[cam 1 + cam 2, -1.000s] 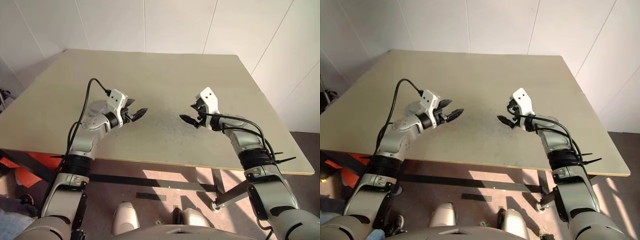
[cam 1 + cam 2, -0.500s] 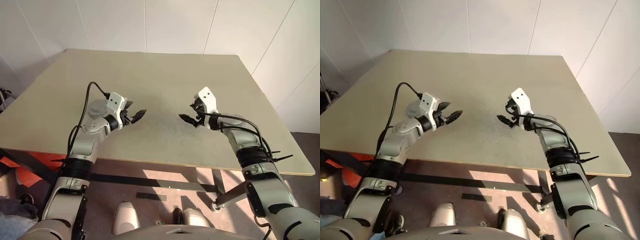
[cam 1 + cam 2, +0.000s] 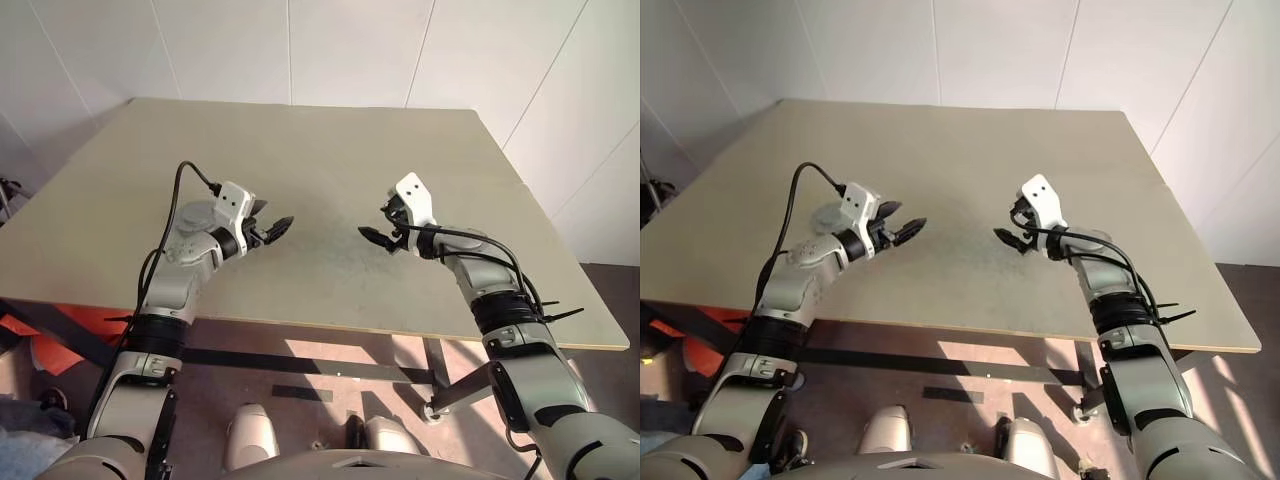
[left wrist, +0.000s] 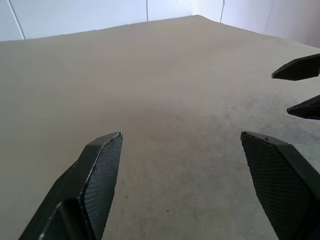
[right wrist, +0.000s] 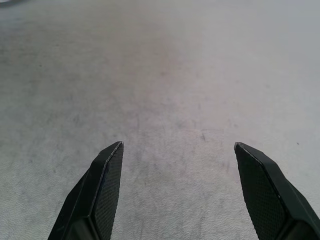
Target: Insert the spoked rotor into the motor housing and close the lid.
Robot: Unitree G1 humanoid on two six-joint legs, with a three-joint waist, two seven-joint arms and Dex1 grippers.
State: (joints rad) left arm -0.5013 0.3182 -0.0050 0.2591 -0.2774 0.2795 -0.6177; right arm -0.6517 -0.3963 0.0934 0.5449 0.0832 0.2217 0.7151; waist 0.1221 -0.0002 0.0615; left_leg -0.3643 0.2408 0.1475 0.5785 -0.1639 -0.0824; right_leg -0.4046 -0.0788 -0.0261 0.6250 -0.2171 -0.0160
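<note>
Claws [image 3: 272, 226] [image 3: 378, 237] agape above table [image 3: 330, 150]

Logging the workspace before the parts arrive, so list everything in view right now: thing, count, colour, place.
table: one, beige top with a darker scuffed patch mid-front, set in front of the wall.
wall: white panels, behind the table.
floor: brownish, sunlit patches, under the table's front edge.
orange item: one, under the table's left front, partly hidden.
left tool: one, black fingers, open and holding nothing, above the table's front left.
right tool: one, black fingers, open and holding nothing, above the table's front right, facing the left tool.
</note>
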